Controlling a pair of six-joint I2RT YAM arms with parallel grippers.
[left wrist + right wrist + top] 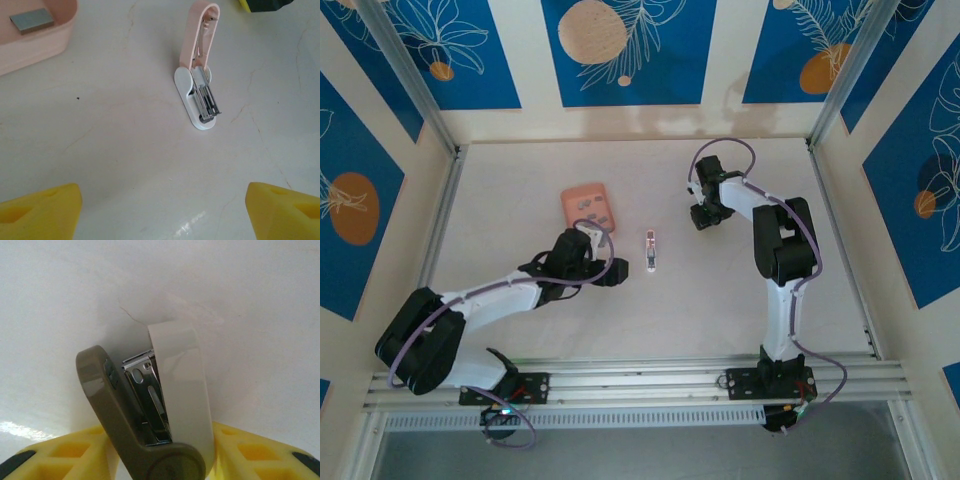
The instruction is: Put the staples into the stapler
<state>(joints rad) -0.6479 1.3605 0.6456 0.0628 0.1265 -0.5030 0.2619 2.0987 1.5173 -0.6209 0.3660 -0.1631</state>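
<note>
Grey-brown stapler point(122, 407) in right hand point(161, 442) (wrist view)

- I have bare table from the left gripper point(162, 200) to the stapler point(198, 95).
- The tray point(45, 45) stands left of that path.
- The right gripper point(703, 215), clamping a grey stapler point(122, 410), stands well clear.

Salmon-pink tray point(30, 47) — ahead and to the left of your left gripper point(162, 212), one corner in view. Grey-brown stapler point(180, 390), white on its other half — hinged open between the fingers of your right gripper point(160, 440), hinge end nearest the wrist. Pale veined table point(125, 150) beneath both; blue leaf-patterned wall panels point(620, 50) beyond.
</note>
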